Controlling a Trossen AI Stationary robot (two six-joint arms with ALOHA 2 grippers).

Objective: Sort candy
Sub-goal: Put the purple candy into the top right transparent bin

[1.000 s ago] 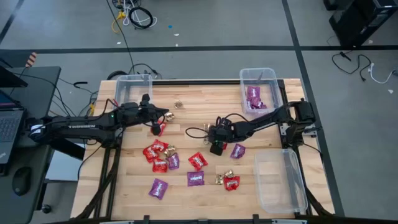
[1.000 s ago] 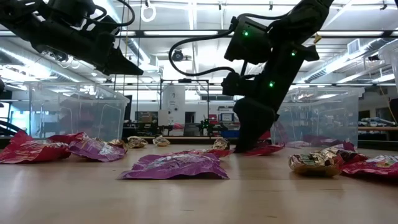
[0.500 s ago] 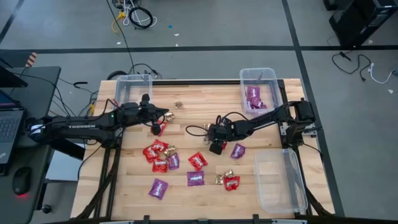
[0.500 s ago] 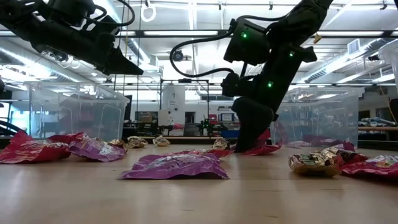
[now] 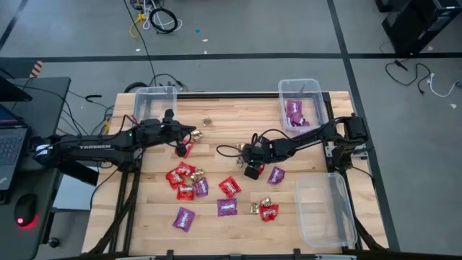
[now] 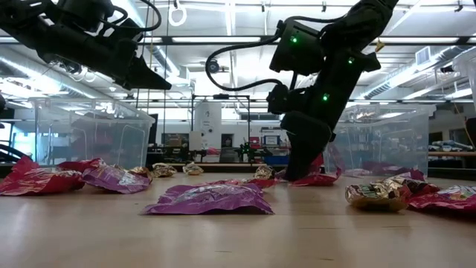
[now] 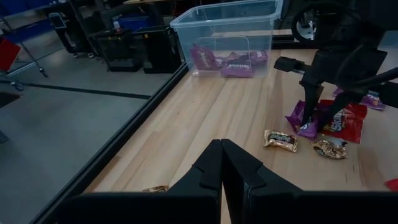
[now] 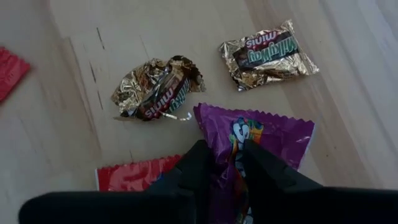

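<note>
Closing since before, right hand (image 8: 217, 163) pinches a purple packet (image 8: 261, 146); far bin (image 5: 302, 103) holds purple packets.

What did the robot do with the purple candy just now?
The right pincer closed its fingers on the purple packet and tipped one end of it up off the table. The right arm barely moved otherwise. The left pincer stayed shut, up in the air, holding nothing. The two gold candies beside the packet and the other sweets did not move.
</note>
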